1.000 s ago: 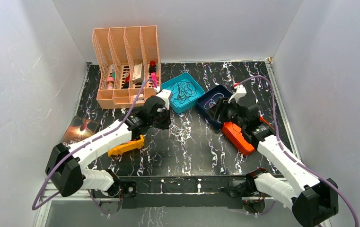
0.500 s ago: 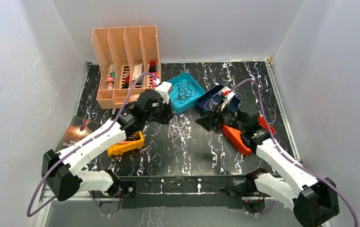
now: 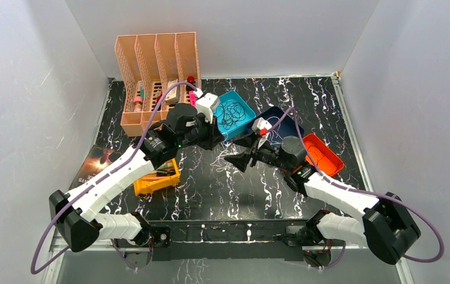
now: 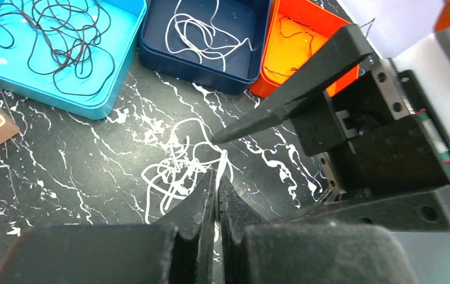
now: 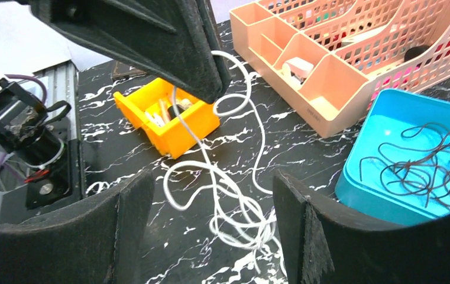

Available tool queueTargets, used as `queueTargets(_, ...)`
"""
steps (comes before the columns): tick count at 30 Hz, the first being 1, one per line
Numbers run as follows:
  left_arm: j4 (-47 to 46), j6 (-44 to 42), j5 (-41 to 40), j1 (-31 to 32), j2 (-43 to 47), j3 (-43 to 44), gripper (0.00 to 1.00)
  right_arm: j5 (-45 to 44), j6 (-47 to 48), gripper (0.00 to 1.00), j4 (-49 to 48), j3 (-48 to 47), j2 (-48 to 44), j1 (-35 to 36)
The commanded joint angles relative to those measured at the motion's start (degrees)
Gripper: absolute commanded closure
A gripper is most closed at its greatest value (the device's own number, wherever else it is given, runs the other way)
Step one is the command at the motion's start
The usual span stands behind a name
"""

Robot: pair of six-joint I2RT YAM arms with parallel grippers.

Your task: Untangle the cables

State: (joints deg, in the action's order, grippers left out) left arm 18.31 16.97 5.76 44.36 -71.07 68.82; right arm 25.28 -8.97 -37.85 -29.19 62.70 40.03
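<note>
Your bench looks laid out for sorting. The peach organizer stands out of the way at the far left corner, and three trays sit in a row toward the far edge, each apparently meant to take one kind of wire once it is freed. The teal tray holds loose black cables. The navy tray beside it holds a white cable, and the orange tray, further toward the right edge, holds a few thin dark strands. A yellow bin sits nearer the left edge, with small items in it that you cannot make out from here. The piece left to undo is the white tangle, lying on the bare bench around its middle, just on the near side of the teal and navy trays. Your left jaws are pressed together right above it. In the right wrist view a raised strand climbs from the heap to their tips, so they seem to be pinching it up to give the other arm something to pull against. Your right jaws stand wide apart with nothing in them, pointed at the tangle from the right. The heap lies ahead of them, not yet inside the gap.
</note>
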Motion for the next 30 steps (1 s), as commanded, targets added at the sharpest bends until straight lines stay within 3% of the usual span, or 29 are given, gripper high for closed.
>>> queueTargets(1, 0.77, -0.69, 4.46, -0.17, 0.92, 3.06, 1.0, -1.37, 5.54, 0.19, -11.31, -3.48, 3.34, 0.98)
queueTargets(9, 1.1, -0.75, 8.03, -0.23, 0.52, 4.88, 1.0, -0.76, 6.0, 0.2, -15.5, -8.27, 12.45, 1.42)
queueTargets(20, 3.37, -2.22, 6.02, -0.24, 1.03, 11.03, 1.0, -3.26, 1.13, 0.61, -11.06, -5.99, 19.37, 1.44)
queueTargets(30, 6.03, -5.1, -0.64, -0.24, -0.04, 21.21, 1.0, -7.72, -0.66, 0.61, -9.42, 3.62, 15.53, 1.43)
